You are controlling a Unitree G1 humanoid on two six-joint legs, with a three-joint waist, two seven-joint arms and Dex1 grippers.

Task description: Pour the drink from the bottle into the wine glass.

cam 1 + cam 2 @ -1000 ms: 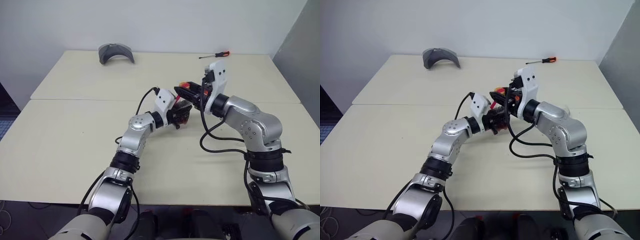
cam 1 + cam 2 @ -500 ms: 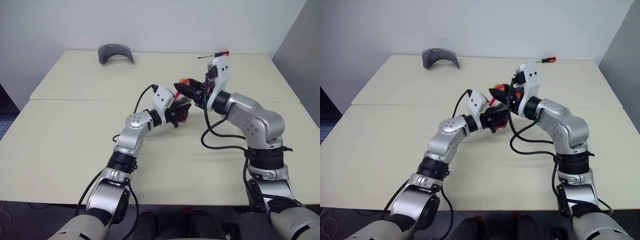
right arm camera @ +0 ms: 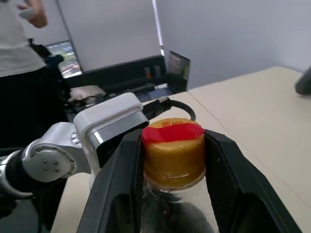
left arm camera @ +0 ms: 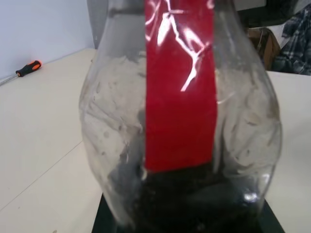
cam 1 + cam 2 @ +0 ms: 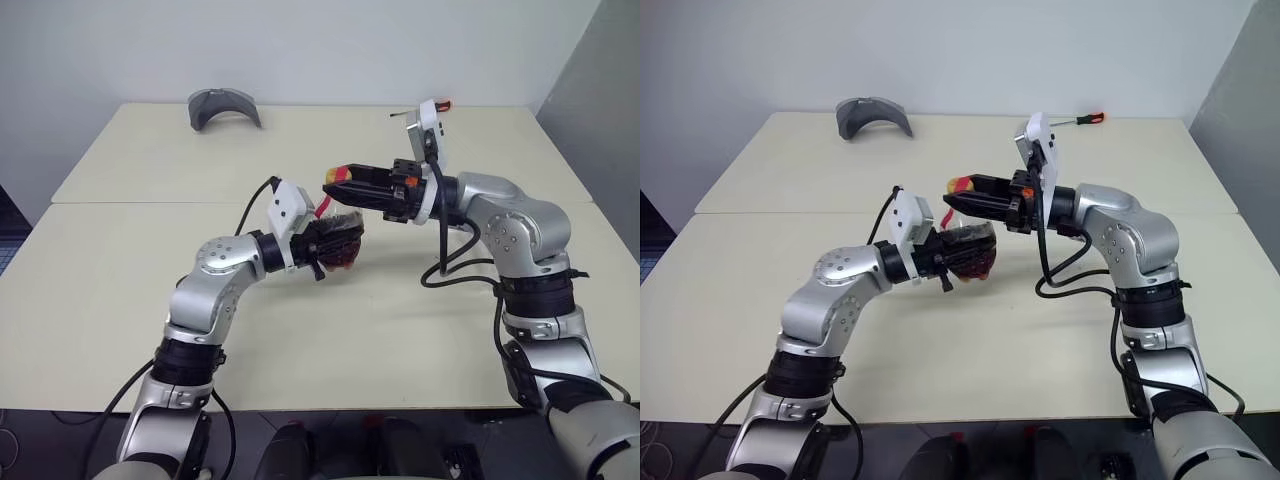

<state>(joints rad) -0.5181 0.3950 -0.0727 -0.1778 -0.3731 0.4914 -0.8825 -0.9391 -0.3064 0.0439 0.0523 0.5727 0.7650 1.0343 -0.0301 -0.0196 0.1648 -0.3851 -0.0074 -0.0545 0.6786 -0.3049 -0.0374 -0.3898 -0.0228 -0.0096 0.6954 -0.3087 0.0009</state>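
Right wrist view: right pincer (image 3: 172,160) clamps yellow cap (image 3: 173,145) of squat clear plastic bottle (image 4: 180,121) | left pincer (image 5: 335,240) grips body above counter (image 5: 120,270) | advice: twist cap squarely, keep bottle upright, body firm.

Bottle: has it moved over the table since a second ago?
Yes. The bottle, held by the left gripper, has come toward the robot and to its left, farther from the screwdriver at the table's far edge.
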